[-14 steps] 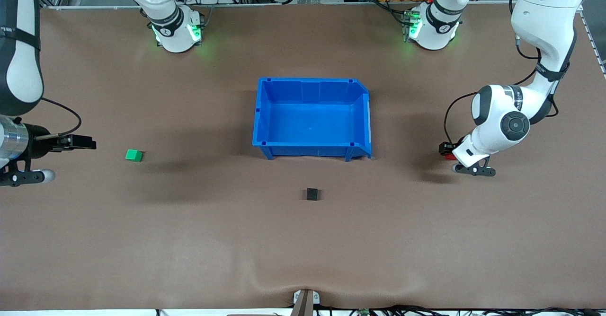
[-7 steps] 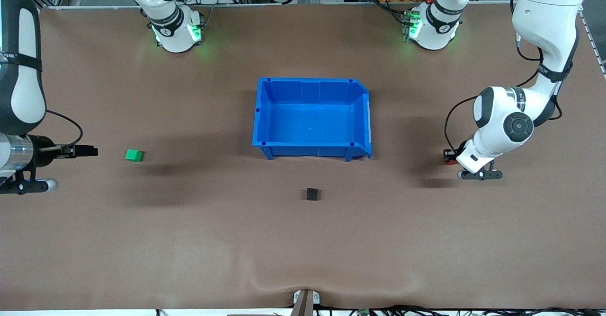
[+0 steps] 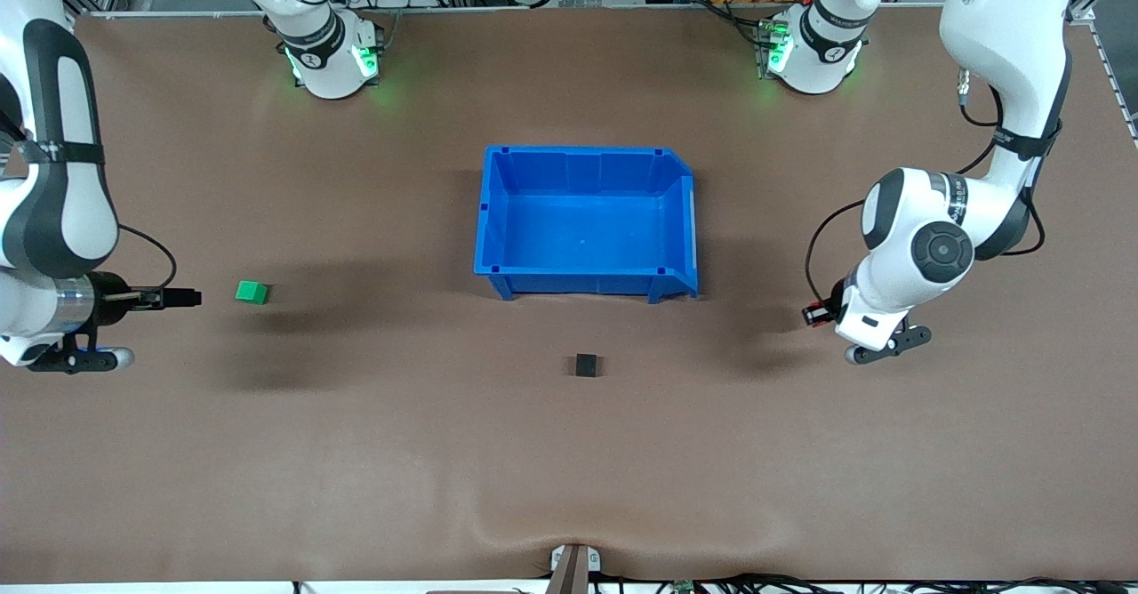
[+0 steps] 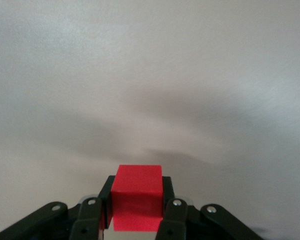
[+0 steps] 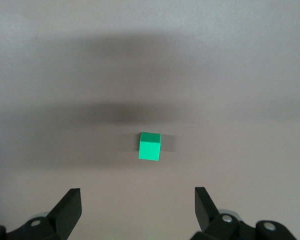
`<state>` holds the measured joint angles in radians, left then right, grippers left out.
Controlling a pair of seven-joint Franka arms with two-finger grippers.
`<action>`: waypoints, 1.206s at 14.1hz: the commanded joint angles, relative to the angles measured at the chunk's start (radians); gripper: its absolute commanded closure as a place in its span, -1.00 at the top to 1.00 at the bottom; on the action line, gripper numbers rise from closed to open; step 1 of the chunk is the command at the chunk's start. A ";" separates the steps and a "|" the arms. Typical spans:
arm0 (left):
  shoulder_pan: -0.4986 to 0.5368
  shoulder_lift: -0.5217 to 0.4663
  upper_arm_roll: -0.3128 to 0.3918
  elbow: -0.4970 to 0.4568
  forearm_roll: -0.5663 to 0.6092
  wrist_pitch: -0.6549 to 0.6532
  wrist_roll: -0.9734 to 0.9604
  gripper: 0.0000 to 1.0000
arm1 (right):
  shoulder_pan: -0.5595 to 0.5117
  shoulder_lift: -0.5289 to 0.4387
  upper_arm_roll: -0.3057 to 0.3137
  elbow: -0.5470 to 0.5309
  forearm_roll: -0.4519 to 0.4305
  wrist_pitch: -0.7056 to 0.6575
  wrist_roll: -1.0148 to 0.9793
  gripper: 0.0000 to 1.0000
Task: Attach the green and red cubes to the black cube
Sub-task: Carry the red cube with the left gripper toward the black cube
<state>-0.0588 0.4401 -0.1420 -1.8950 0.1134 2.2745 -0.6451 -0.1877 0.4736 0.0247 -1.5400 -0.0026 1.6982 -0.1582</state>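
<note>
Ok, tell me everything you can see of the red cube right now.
The red cube is a small, plain, matte-looking block with sharp edges and evenly bright red faces, no markings visible. It sits squarely between the fingers of the left pincer, which is shut on it, one finger against each side. It is held up in the air over bare table toward the left arm's end. In the front view only a sliver of red shows at the pincer's tip. Nothing but the pincer touches it.
</note>
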 commanded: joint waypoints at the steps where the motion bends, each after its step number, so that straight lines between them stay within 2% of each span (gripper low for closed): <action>1: -0.071 0.110 -0.001 0.202 -0.001 -0.120 -0.184 -1.00 | -0.016 0.008 0.014 -0.018 0.012 0.029 0.019 1.00; 7: -0.196 0.251 0.001 0.416 -0.072 -0.141 -0.598 -1.00 | -0.024 0.034 0.014 -0.123 0.012 0.187 0.019 1.00; 13: -0.283 0.379 0.001 0.602 -0.073 -0.113 -1.025 -1.00 | -0.042 0.119 0.014 -0.150 0.010 0.195 0.066 1.00; 17: -0.319 0.430 -0.002 0.623 -0.073 0.009 -1.266 -1.00 | -0.041 0.145 0.014 -0.157 0.001 0.204 0.066 1.00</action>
<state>-0.3620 0.8269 -0.1469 -1.3209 0.0511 2.2459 -1.8180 -0.2122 0.6193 0.0223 -1.6891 -0.0025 1.8940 -0.1072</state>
